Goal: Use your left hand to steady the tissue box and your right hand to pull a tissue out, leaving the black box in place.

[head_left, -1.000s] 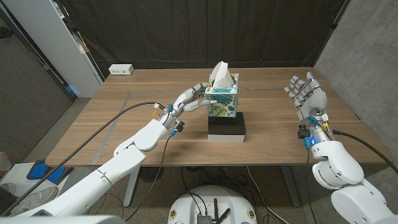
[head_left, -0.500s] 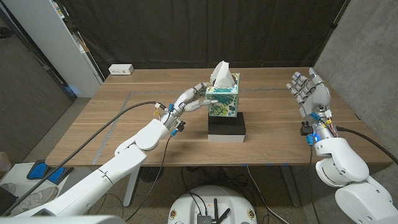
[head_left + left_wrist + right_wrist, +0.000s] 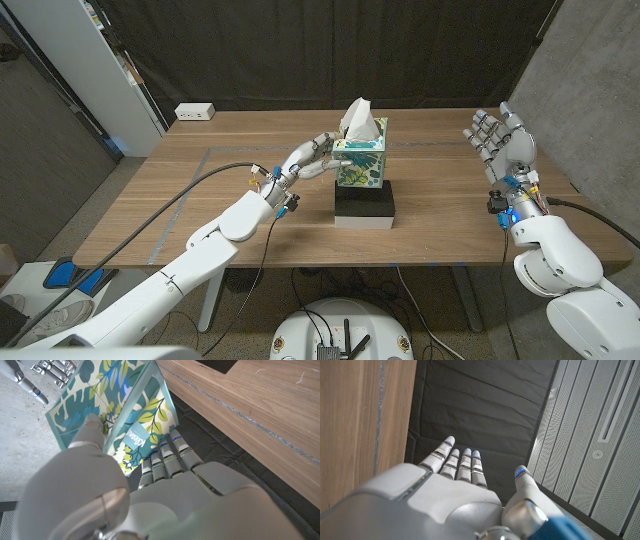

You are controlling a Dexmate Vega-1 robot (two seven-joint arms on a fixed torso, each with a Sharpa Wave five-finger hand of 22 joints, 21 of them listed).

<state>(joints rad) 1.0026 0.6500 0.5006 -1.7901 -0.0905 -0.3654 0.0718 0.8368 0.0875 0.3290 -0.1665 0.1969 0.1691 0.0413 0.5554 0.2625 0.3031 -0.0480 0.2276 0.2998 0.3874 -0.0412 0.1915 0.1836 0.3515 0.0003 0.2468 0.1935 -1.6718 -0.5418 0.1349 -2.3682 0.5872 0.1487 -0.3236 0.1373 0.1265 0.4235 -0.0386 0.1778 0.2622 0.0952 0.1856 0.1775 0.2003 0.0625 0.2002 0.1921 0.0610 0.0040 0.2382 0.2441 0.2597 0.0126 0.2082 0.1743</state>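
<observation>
1. The tissue box (image 3: 360,163) is seen held up above the black box (image 3: 364,207) by the left hand near the middle of the wooden table (image 3: 200,190), with a white tissue (image 3: 358,120) poking up from its top
2. The left hand (image 3: 312,160) is closed on the box's sides, thumb on the near leaf-print wall and the fingers round the far side; in the left wrist view the fingers (image 3: 167,455) are shown touching the printed card of the tissue box (image 3: 125,415)
3. The right hand (image 3: 505,145) is held up in the air over the right part of the table, well apart from the box, fingers spread wide and nothing held; the right wrist view shows the right hand (image 3: 465,495) with its fingers straight, pointed at the dark curtain
4. The pull is judged not yet begun: a long reach across to the tissue has to be made first
5. Risk one: the box could be lifted or tipped in the left hand if the tissue is pulled sideways, since nothing is under it
6. Risk two: the black box could be shoved along the table if the left hand's push is too low or too firm
7. Risk three: the tissue could be torn, or missed, if only its thin tip is pinched
</observation>
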